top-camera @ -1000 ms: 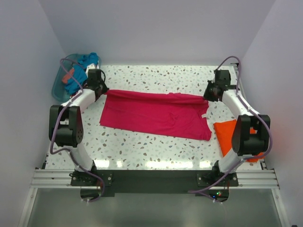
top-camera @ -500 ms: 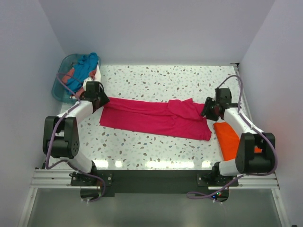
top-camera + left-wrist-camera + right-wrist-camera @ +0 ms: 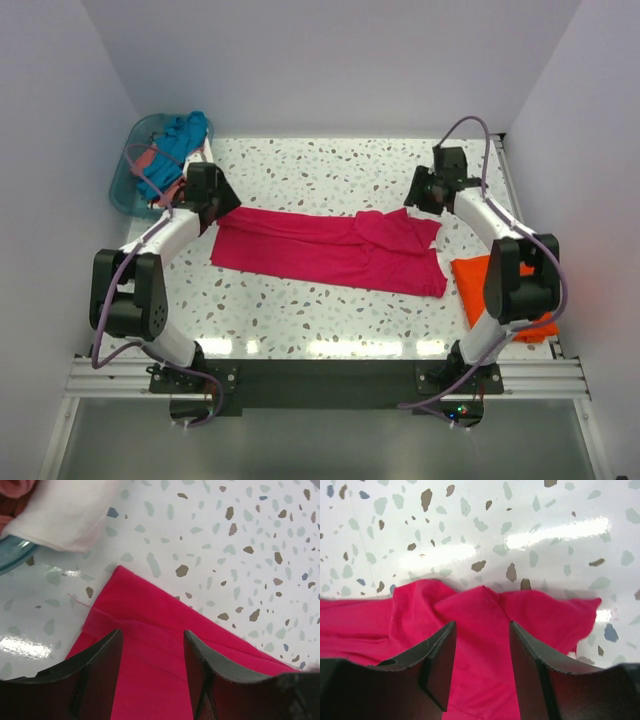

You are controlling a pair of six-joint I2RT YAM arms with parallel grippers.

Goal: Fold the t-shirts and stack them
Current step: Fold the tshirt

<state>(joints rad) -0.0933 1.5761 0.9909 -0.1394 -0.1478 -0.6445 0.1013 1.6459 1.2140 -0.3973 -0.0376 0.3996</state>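
Near right edge of desk (image 3: 300,300): orange tee (image 3: 478,283), partly hidden under right arm. Risk there: elbow sweeping low over it, dragging it off the edge.

Mid-desk: pink tee (image 3: 320,245) spread wide as a long band, already doubled lengthwise by the look of it. Right end rumpled, sleeve area bunched into a ridge, white label (image 3: 441,258) poking out at the near right corner. Left end flat, hem stitching visible in left wrist view.

Left end effector (image 3: 214,200) over the tee's far left corner, fingers (image 3: 95,667) spread, nothing between them, cloth directly below. Cannot tell whether tips touch fabric.

Right end effector (image 3: 424,192) at far right end, fingers (image 3: 437,657) spread too, holding nothing, straddling a raised crease in the pink cloth.

Failure modes, judged from layout:
- Right pinch closing on the crease alone: picks up top layer only, bottom layer stays put, fold comes apart.
- Uneven ends: left flat, right bunched. Same lift on both sides likely gives a skewed fold, sleeve trapped inside.
- Left pinch close to the corner edge: thin bite, cloth slipping out mid-carry.
- Fingertips driven hard into glossy desk surface to get under the hem: skidding, pushing cloth instead of gripping.

Far left corner: basin (image 3: 128,178) with teal tee (image 3: 178,140) and other garments heaped, white cloth (image 3: 60,512) hanging over the rim just beside the pink corner. Left arm cable looped near it; snag possible on a backward swing.
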